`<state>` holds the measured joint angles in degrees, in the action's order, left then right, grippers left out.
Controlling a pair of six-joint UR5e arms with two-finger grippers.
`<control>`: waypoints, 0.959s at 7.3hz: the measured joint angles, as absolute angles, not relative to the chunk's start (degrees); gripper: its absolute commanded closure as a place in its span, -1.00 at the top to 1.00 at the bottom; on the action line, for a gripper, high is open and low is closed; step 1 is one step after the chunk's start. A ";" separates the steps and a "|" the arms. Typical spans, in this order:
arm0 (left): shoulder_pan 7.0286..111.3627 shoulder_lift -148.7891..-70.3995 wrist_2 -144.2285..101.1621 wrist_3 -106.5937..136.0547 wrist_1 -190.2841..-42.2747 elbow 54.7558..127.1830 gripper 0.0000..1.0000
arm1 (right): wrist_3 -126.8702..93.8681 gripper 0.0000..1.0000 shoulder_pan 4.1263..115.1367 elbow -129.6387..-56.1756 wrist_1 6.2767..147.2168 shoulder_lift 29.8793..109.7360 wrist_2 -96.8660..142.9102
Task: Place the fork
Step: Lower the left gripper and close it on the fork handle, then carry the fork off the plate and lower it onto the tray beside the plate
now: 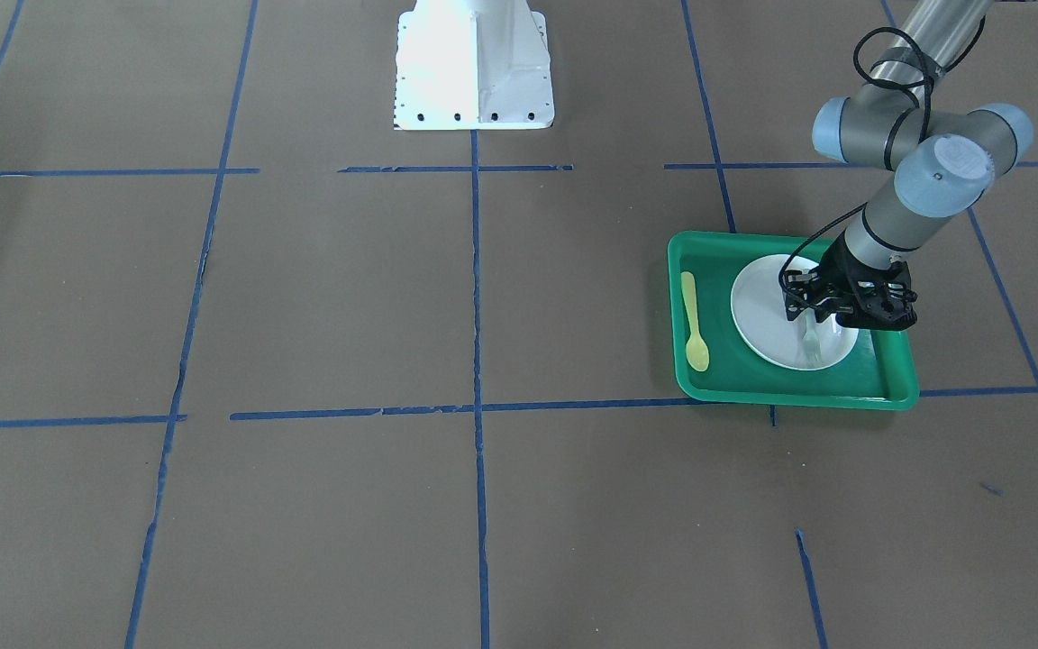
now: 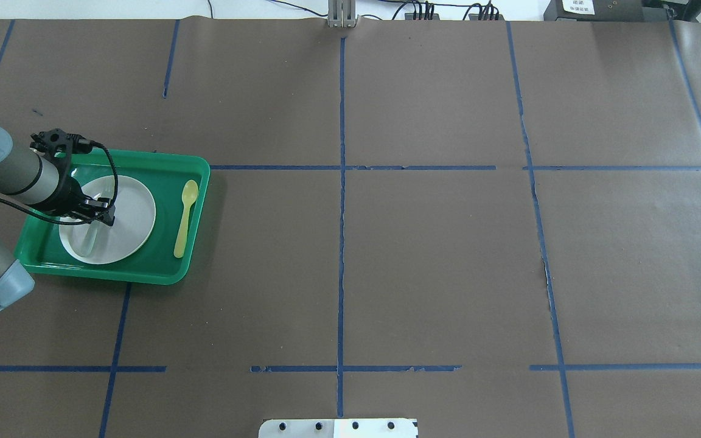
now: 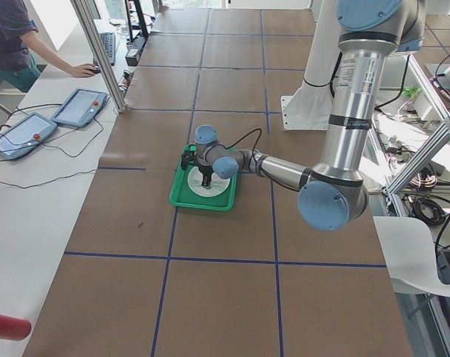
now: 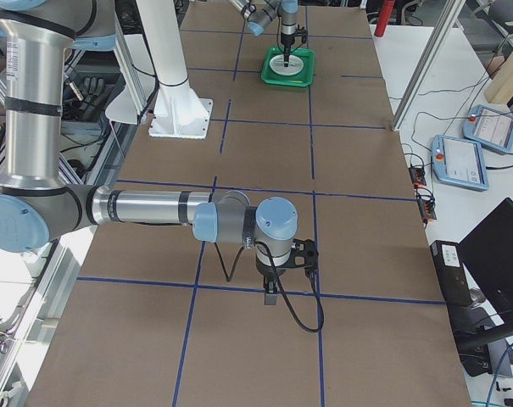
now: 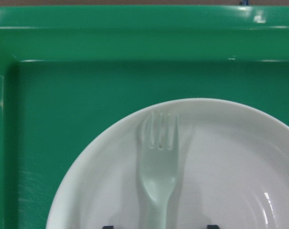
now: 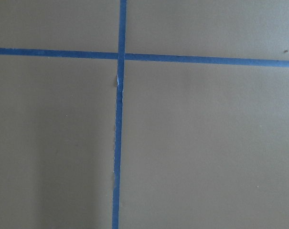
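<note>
The fork (image 5: 158, 176) lay on the plate (image 5: 230, 157), tines at 12 o'clock in the left wrist view. Its handle ran to 6 o'clock into the nearer left end effector (image 1: 814, 315), which was about half open and gripping nothing. The distant right end effector's opening couldn't be told.

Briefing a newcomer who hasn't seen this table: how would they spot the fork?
Find the green tray on the robot's left. The fork lies on its white plate, below the left claw. It is pale and translucent, unlike the yellow spoon beside the plate.

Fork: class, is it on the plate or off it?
On: the fork lies on the white plate, tines near its rim.
</note>
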<state>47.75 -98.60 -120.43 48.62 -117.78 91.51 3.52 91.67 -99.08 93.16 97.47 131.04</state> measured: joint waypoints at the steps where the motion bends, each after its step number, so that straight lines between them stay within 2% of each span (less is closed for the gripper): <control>1: 47.79 -98.56 -120.51 48.67 -117.75 91.73 -1.00 | 3.51 1.00 91.67 -99.09 93.16 97.47 131.04; 7: 50.08 -94.45 -121.05 44.71 -117.52 97.33 -1.00 | 3.49 1.00 91.67 -99.10 93.17 97.47 131.04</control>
